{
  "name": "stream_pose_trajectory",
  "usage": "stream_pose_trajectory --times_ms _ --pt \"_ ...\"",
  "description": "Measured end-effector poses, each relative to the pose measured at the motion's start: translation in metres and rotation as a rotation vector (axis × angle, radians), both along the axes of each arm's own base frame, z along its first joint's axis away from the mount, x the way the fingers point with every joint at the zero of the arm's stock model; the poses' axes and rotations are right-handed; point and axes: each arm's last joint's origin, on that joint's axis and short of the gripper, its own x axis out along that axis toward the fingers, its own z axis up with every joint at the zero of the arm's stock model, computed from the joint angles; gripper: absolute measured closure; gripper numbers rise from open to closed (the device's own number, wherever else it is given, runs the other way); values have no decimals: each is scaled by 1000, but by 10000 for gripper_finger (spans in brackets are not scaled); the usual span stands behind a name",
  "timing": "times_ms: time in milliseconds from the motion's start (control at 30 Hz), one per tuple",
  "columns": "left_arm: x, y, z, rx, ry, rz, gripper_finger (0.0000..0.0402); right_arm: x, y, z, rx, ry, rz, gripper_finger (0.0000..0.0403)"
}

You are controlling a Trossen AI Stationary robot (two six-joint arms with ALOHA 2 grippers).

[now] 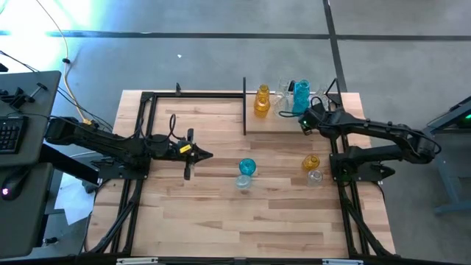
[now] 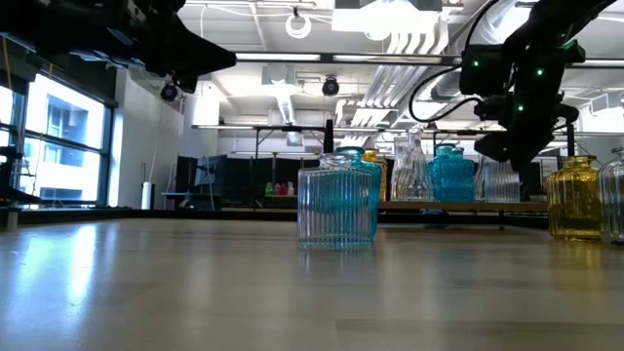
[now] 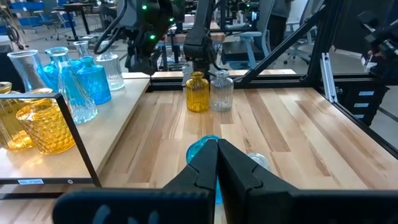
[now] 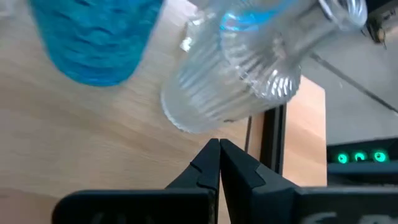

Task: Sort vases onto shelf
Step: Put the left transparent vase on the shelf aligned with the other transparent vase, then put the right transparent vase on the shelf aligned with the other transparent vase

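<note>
The shelf [image 1: 291, 124], a light-wood board with black posts, lies at the table's far right. On it stand amber [image 1: 262, 101], clear [image 1: 283, 96] and teal [image 1: 301, 96] vases. My right gripper [image 1: 303, 121] [image 4: 219, 148] is shut and hovers over the shelf. Its tips stand just short of a clear ribbed vase [image 4: 230, 81] beside a teal one [image 4: 93, 37]. On the tabletop stand a teal vase [image 1: 247, 166], a clear one [image 1: 243, 182], an amber one [image 1: 310, 162] and another clear one [image 1: 315, 177]. My left gripper [image 1: 210, 154] [image 3: 217, 152] is shut and hangs left of the teal vase [image 3: 198, 149].
Black frame rails [image 1: 140, 132] run along the table's left, far and right sides. The shelf's upright post [image 1: 244, 107] stands left of the shelved vases. Bare wood [image 1: 243, 228] stretches across the table's near half. A keyboard and desk [image 1: 15, 125] sit beyond the left edge.
</note>
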Motion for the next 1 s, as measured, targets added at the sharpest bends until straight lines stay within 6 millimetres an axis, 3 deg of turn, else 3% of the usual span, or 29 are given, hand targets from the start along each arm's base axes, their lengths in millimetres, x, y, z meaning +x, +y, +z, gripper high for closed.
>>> stream_pose_trajectory --times_ms 367,800,1000 --pt "0 0 0 -1 2 1 401 4 -12 -5 -64 12 -67 399" --pt "0 0 0 6 3 0 401 6 -9 -5 -86 23 -52 399" --pt "0 0 0 6 2 0 401 19 8 17 3 -14 27 399"
